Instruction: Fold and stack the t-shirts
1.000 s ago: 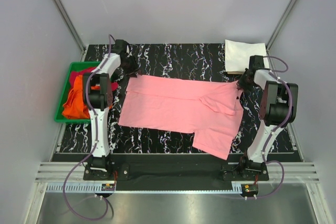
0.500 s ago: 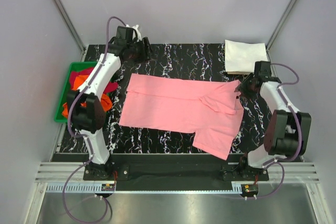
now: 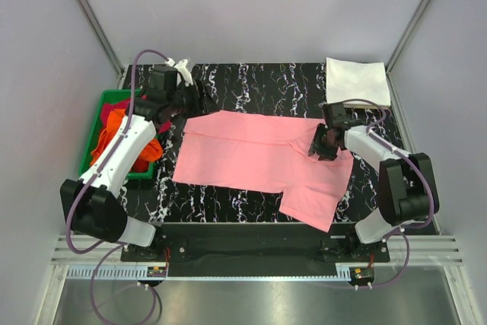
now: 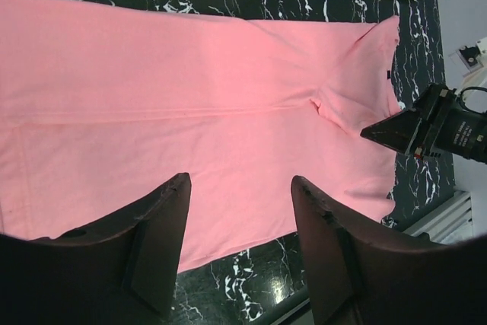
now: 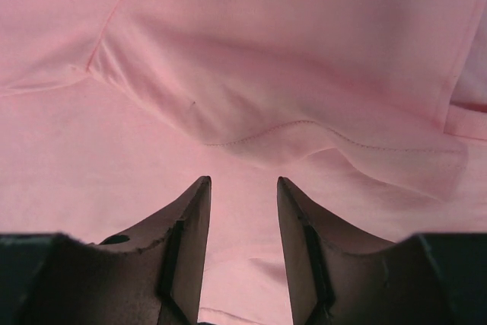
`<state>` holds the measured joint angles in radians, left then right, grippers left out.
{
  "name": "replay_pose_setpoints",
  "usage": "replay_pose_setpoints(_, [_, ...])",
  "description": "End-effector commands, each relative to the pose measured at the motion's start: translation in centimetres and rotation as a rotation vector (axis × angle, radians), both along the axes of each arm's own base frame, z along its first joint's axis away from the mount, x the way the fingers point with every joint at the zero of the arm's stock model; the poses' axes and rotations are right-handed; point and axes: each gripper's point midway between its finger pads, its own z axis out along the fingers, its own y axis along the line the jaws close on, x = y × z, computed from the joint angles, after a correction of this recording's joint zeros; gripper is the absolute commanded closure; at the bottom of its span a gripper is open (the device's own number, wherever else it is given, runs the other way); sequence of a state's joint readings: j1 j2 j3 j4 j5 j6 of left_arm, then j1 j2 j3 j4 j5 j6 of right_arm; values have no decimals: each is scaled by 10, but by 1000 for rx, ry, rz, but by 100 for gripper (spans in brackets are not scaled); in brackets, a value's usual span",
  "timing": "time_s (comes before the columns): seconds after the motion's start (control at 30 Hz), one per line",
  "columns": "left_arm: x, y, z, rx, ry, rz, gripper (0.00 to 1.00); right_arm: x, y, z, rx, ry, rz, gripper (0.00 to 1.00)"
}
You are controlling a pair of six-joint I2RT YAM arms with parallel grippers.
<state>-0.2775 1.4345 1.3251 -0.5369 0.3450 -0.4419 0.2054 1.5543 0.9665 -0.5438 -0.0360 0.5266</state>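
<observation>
right tool (image 5: 242,182) parted and empty, over creased pink t-shirt (image 5: 266,43), stitched hem (image 5: 304,124) ahead

On my desk (image 3: 251,81) lie a spread pink shirt (image 3: 251,154), a folded white shirt (image 3: 356,80) far right, and a tray (image 3: 90,164) at its left edge.

Wears white shells between black joint housings on left arm (image 3: 125,150) and right arm (image 3: 380,146). Trails purple cables (image 3: 134,81) toward the wrists. Ends in black wedge-shaped fingers (image 4: 160,241). Bears small white lettering (image 4: 460,133) on the right gripper (image 4: 369,132).
</observation>
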Motion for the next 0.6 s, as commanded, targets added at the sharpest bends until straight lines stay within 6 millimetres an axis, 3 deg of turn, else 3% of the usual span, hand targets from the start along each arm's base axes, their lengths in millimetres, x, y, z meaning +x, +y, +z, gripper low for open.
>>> replay_pose_setpoints(0.0, [19, 0, 24, -11, -135, 21, 40, 12, 2, 4, -92, -49, 84, 53])
replay_pose_setpoints(0.13, [18, -3, 25, -29, -126, 6, 40, 8, 10, -4, -107, -15, 155, 53])
replay_pose_setpoints(0.4, [18, -2, 26, -22, -133, 8, 39, 9, 1, -19, -207, 28, 182, 52])
replay_pose_setpoints(0.57, [20, -2, 21, -17, -123, 8, 39, 12, 2, -21, -234, 31, 195, 64])
